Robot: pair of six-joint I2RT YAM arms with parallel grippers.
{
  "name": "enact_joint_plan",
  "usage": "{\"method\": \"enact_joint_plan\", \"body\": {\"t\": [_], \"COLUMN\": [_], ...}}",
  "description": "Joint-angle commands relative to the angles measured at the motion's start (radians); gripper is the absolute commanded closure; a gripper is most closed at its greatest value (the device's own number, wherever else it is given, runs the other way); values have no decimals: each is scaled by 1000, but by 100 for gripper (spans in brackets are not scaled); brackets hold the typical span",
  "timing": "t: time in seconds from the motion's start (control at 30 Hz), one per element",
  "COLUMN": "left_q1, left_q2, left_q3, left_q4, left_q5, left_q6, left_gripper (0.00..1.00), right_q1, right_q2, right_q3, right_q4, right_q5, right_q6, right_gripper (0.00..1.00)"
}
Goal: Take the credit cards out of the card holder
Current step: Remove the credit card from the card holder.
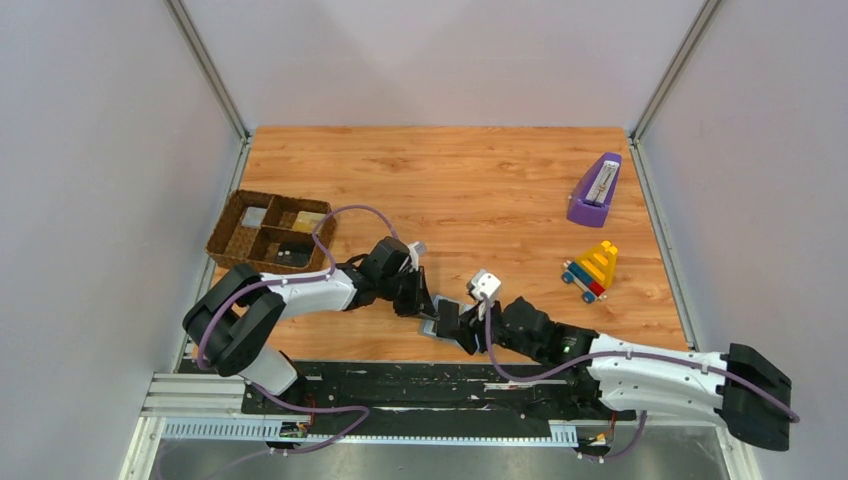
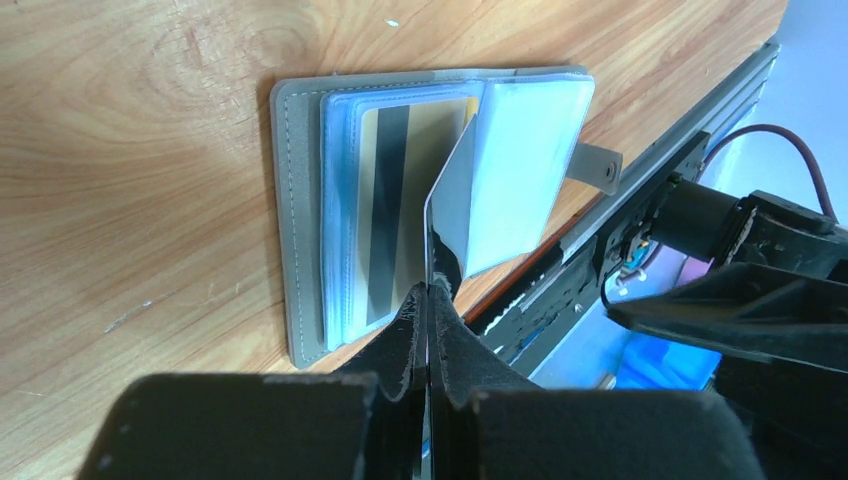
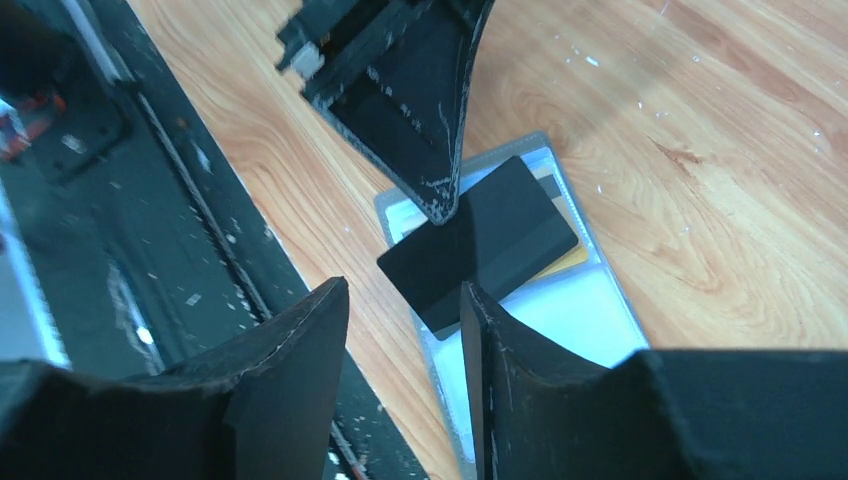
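The card holder (image 2: 300, 220) is laid open and flat on the wood just beneath the left gripper (image 2: 427, 300). Its grey stitched border frames pale blue clear sleeves, and a gold card (image 2: 372, 200) with a dark stripe is seen tucked in the sleeve just beyond the fingertips. A second card (image 3: 480, 245) is pinched at one edge between that gripper's closed fingers and held tilted above the sleeves (dark in the right wrist view, nearly edge-on in the left), just ahead of the right gripper (image 3: 405, 300), whose fingers are parted.

The right claw (image 3: 403, 290) hides the near end of the card holder (image 3: 570, 310)
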Motion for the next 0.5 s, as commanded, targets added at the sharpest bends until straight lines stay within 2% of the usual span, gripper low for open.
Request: {"method": "enact_joint_plan", "body": {"t": [0.0, 0.1, 0.23, 0.47], "left_q1": [7, 8, 8, 8], "left_q2": [-31, -31, -29, -28], "left_q3": [3, 7, 11, 13], "left_q4": [29, 22, 20, 9], "left_q5": [5, 6, 8, 3], "left_q6": [-25, -24, -28, -35], "left_gripper": [100, 100, 100, 100], "right_q1": [108, 189, 265, 321], "right_q2": [110, 235, 359, 487], "right_q3": [21, 56, 87, 133], "right_q4": [81, 87, 119, 139], "right_q5": [197, 296, 424, 517], "right_q6": [-162, -194, -218, -218], "right_gripper": [50, 47, 47, 47]}}
